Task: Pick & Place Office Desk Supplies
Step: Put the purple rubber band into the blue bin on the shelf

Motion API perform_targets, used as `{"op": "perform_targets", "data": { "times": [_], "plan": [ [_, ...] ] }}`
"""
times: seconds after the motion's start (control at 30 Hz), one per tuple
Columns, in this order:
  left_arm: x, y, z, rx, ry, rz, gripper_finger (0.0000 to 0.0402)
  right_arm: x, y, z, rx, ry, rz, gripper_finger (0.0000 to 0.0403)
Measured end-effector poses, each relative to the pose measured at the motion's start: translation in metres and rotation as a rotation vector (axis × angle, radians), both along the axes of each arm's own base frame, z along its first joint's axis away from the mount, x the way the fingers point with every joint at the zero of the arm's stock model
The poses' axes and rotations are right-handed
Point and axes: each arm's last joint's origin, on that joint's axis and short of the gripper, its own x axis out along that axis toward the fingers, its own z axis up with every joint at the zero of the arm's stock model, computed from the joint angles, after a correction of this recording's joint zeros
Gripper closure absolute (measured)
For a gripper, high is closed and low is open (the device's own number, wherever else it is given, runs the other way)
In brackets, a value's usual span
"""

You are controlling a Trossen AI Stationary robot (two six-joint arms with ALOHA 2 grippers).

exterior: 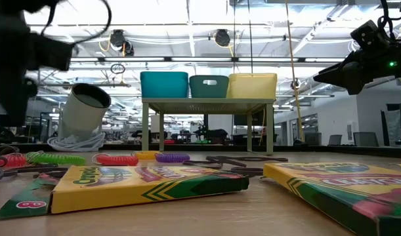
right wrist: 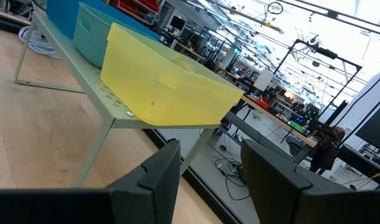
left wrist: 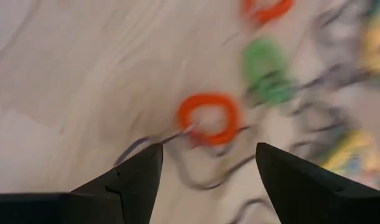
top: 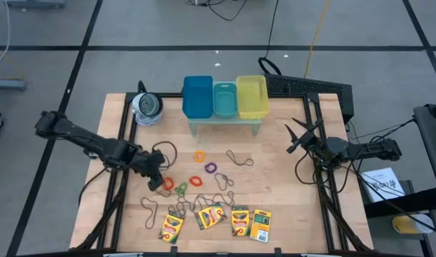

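**Left end effector poised over the red ring band**

We see the left end effector (left wrist: 208,163) low over the table (top: 289,214), fingers spread wide and holding nothing. The red ring band (left wrist: 208,118) lies flat just ahead of the gap between the fingers, nearly centred on it, so we judge a short advance and descent would bracket it. Being round, it offers no long axis to align with. It is a small, bright coil, with a thin brownish wiry loop (left wrist: 171,138) touching its edge. The right end effector (right wrist: 205,163) waits, partly open and empty, near the yellow bin (right wrist: 171,84), well apart from the supplies.
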Motion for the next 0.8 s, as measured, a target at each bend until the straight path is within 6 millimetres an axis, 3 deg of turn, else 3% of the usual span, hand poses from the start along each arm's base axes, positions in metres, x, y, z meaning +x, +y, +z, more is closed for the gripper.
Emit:
{"op": "perform_targets", "data": {
  "times": [0.2, 0.37, 0.8],
  "plan": [
    [-0.001, 0.002, -0.02, 0.116, 0.21, 0.064, 0.0131, 0.0, 0.0, 0.0, 0.0, 0.0, 0.0, 0.0243],
    [0.003, 0.003, -0.028, 0.192, 0.237, 0.086, 0.0131, 0.0, 0.0, 0.0, 0.0, 0.0, 0.0, 0.0243],
    [0.009, -0.002, -0.048, 0.269, 0.358, -0.114, 0.0139, 0.0, 0.0, 0.0, 0.0, 0.001, 0.0, 0.0243]
  ]
}}
